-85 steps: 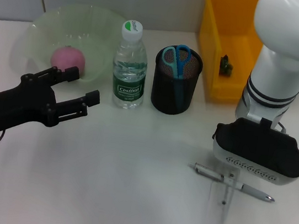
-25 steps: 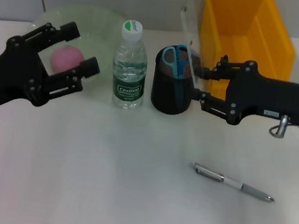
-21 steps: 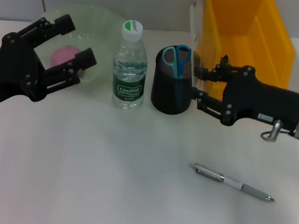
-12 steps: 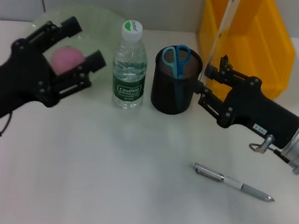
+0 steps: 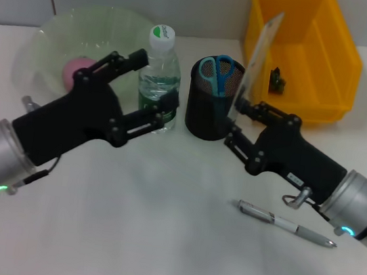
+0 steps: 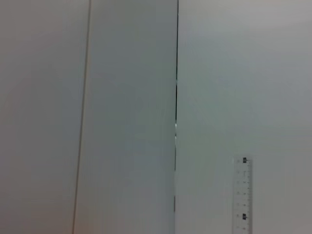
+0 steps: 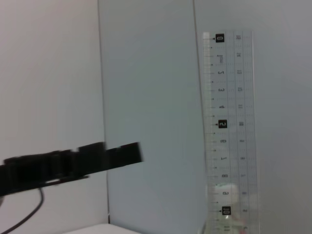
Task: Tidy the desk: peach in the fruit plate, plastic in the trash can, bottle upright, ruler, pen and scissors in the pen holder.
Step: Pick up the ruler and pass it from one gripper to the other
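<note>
My right gripper (image 5: pixel 235 121) is shut on the lower end of a clear ruler (image 5: pixel 259 59). It holds the ruler nearly upright beside the right rim of the black mesh pen holder (image 5: pixel 203 116). The ruler also shows in the right wrist view (image 7: pixel 229 126) and the left wrist view (image 6: pixel 242 195). Blue scissors (image 5: pixel 217 72) stand in the holder. My left gripper (image 5: pixel 156 80) is open, its fingers in the air in front of the upright water bottle (image 5: pixel 161 52). A silver pen (image 5: pixel 287 225) lies on the table at the front right. A pink peach (image 5: pixel 75 68) lies in the green fruit plate (image 5: pixel 62 28).
A yellow bin (image 5: pixel 317 60) stands at the back right with a small dark piece (image 5: pixel 276 81) inside. One black finger of the left gripper (image 7: pixel 73 161) shows in the right wrist view against the wall.
My left arm has swung right and up from the fruit plate to the bottle. My right gripper has drawn back and higher with the ruler, which now leans by the holder's right rim.
</note>
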Tool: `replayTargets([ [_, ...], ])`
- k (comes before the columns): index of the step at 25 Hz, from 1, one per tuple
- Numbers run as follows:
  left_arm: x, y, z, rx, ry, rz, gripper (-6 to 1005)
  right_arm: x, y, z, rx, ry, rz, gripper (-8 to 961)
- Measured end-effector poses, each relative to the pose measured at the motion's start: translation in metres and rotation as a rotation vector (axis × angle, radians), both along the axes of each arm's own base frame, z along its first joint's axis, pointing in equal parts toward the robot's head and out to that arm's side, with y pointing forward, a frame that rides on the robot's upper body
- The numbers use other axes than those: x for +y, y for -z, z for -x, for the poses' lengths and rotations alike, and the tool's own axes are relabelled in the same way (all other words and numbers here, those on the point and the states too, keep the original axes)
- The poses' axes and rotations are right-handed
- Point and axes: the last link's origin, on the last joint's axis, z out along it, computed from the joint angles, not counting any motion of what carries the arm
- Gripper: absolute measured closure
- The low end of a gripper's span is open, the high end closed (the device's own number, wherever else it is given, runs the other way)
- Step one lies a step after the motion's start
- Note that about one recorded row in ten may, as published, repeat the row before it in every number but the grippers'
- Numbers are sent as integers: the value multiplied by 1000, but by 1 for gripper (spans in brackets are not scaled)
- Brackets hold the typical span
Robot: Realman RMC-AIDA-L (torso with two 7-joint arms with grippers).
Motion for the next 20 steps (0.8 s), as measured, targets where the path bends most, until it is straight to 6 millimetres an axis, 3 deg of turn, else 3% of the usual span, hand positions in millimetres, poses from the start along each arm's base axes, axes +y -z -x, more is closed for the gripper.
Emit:
replayTargets([
  [11, 9, 20, -17, 103, -24, -5, 186, 6, 26, 22, -70, -15, -21, 561],
  [20, 11, 18, -20, 84, -44, -17, 198, 13, 35, 31, -96, 14, -35, 561],
])
